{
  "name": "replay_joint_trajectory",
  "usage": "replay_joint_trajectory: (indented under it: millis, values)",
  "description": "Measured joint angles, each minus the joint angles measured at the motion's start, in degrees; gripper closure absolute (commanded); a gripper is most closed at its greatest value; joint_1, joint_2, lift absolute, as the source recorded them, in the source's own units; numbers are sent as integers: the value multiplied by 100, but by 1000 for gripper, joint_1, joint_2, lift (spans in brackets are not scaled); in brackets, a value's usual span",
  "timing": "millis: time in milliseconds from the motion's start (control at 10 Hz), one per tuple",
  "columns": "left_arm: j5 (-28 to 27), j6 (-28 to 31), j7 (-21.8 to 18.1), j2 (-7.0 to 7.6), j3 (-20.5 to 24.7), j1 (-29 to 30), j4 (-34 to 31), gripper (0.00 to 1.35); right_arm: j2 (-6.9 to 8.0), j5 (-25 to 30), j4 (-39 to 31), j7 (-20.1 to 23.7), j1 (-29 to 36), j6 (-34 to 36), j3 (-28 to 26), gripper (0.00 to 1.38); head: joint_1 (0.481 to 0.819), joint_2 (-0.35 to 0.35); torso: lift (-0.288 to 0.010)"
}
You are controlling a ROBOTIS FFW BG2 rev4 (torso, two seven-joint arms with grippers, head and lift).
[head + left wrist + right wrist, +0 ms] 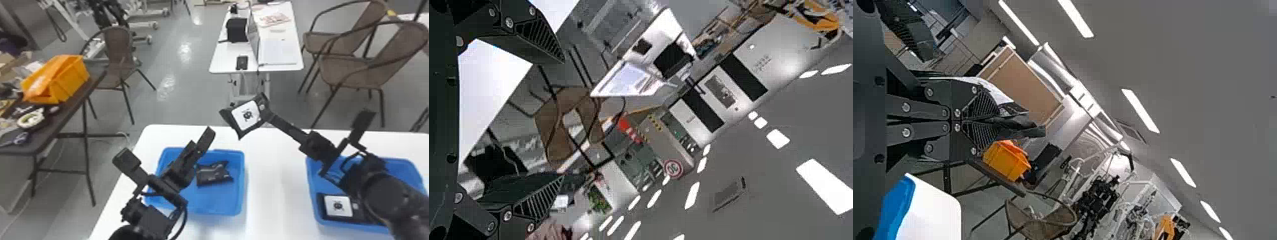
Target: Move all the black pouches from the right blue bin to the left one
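Fingers of the right gripper (269, 117) are closed on a black pouch (237, 123) with a white label, which we see raised between the two bins in the head view. Left gripper (201, 145): fingers spread apart with nothing between them, over the left blue bin (223, 206). In that bin we note a second pouch (212, 178); in the right blue bin (403, 170), a third, label up (338, 206), lies partly hidden by the right arm.
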Motion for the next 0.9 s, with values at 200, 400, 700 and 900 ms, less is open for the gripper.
replay_joint_trajectory:
  millis: [200,400,700,900]
  values:
    - [295,353,-268,19,-28,-188,0,233,5,-116,105,28,-103,-1,220,1251,695,158,10]
    - [224,438,-276,93,-87,-252,0,233,19,-207,175,34,-150,-1,382,1251,695,163,10]
    - [133,528,-276,128,-140,-328,0,249,55,-310,350,70,-227,-1,638,1251,695,176,10]
    - [-181,841,-220,132,-99,-442,-117,1276,75,-314,429,87,-258,-1,719,1251,695,178,10]
